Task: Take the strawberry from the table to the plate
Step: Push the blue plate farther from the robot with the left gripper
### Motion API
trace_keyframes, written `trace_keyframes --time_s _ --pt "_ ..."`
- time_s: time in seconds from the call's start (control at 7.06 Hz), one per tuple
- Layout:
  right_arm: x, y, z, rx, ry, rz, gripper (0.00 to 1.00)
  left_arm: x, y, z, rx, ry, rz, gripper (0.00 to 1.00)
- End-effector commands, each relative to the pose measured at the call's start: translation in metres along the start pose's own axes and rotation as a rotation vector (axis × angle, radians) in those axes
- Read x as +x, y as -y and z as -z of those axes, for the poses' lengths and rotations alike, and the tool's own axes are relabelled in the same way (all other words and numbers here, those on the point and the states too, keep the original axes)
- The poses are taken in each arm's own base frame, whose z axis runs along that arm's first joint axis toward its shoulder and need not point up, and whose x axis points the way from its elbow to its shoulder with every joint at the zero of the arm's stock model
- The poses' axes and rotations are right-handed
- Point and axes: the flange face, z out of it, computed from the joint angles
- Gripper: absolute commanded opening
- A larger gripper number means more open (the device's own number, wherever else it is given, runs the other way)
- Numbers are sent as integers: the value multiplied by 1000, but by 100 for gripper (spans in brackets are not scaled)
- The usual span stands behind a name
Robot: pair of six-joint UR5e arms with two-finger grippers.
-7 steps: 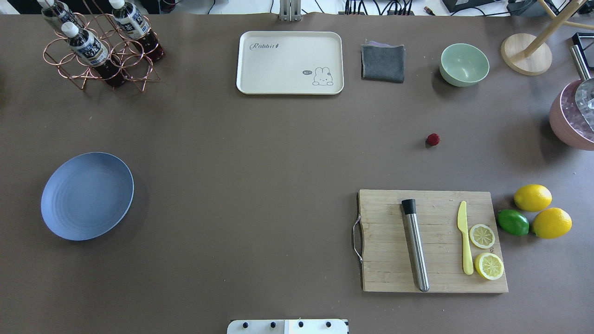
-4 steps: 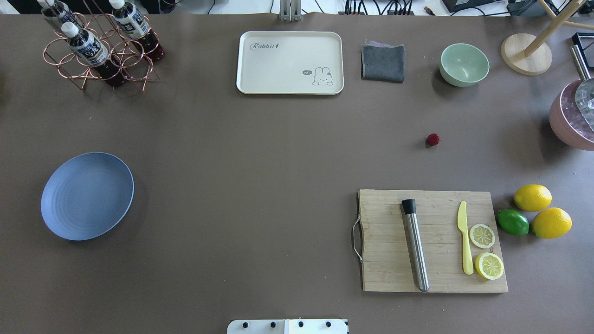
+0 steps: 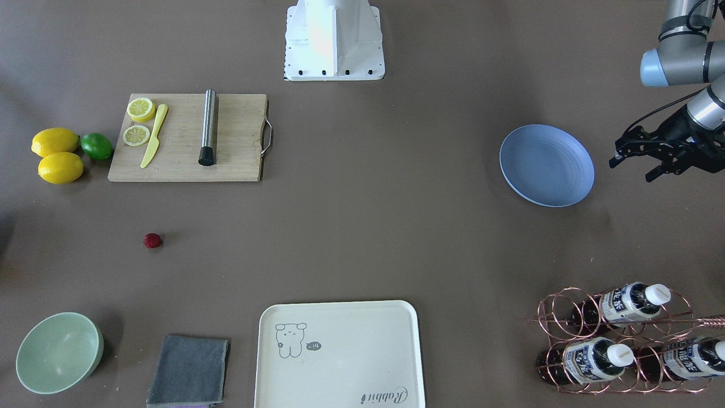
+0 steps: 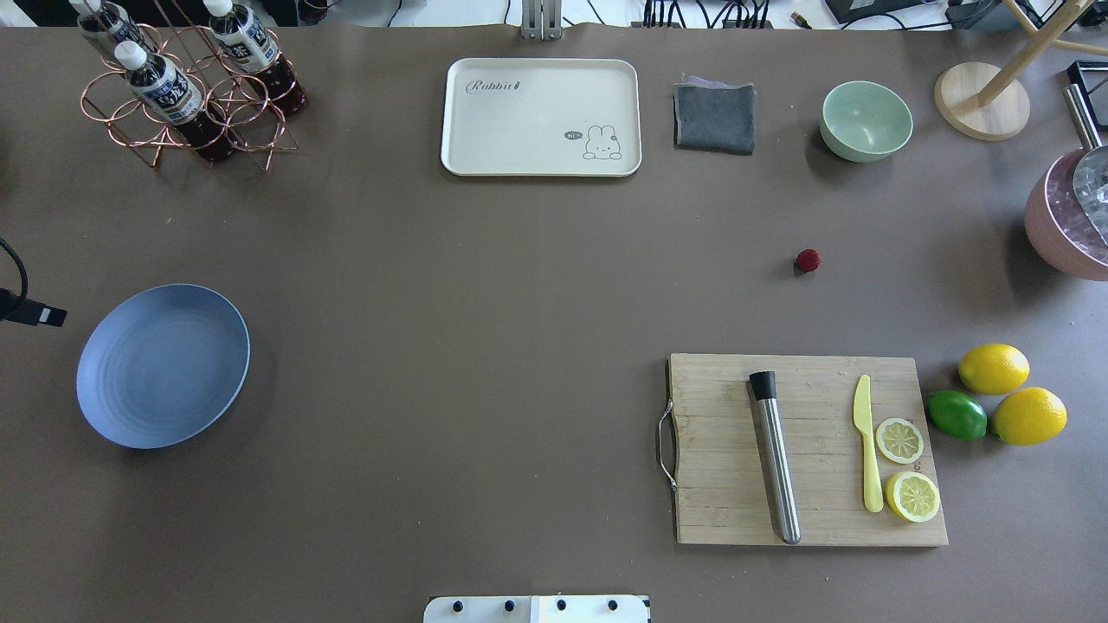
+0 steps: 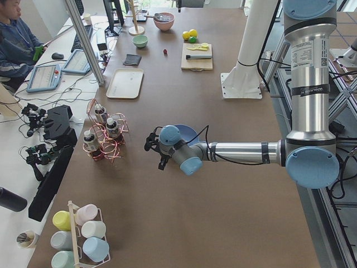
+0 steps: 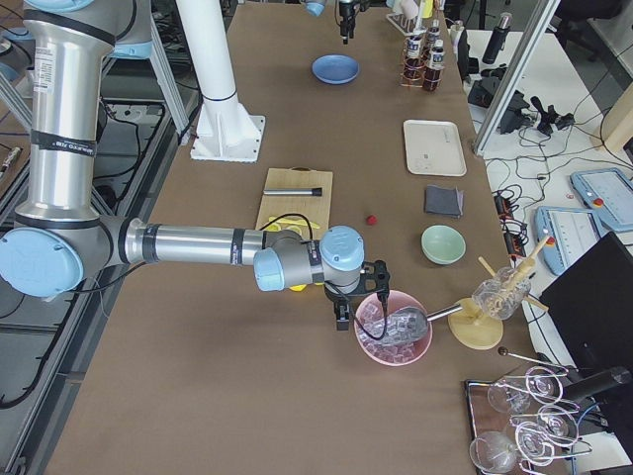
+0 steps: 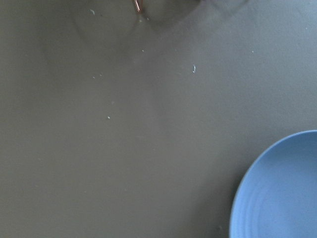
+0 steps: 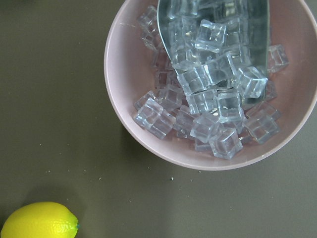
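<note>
Red strawberry (image 4: 808,260) on table (image 4: 485,285), between bowl (image 4: 866,121) and board (image 4: 718,484) | left tool (image 3: 631,170) agape, empty | right tool (image 6: 343,319): agape, empty

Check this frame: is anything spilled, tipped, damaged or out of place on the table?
Nothing stands out. The strawberry lies alone on the bare table, apart from the lemons and lime, and the plate is empty. In the right wrist view the ice cubes all sit inside the pink bowl.

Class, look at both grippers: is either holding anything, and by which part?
The left gripper holds nothing; its fingers are apart beside the plate. The right gripper holds nothing either. The strawberry lies alone on the table.
</note>
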Motion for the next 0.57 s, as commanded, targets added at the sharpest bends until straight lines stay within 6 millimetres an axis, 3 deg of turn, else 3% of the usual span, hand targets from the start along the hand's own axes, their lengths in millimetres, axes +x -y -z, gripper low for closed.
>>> trace_keyframes --time_s 0.0,0.14,0.28,0.43 --pt "0 -1 -1 -3 -1 6 100 33 -26 -52 -2 -51 21 97" --pt "1 -1 -2 -3 -6 4 100 37 -25 -52 2 -56 20 92" --pt "1 -1 -1 -1 -6 5 100 35 -26 -52 0 -55 20 75" --pt "0 -1 -1 -2 -4 3 100 35 -26 -53 -1 -54 17 45"
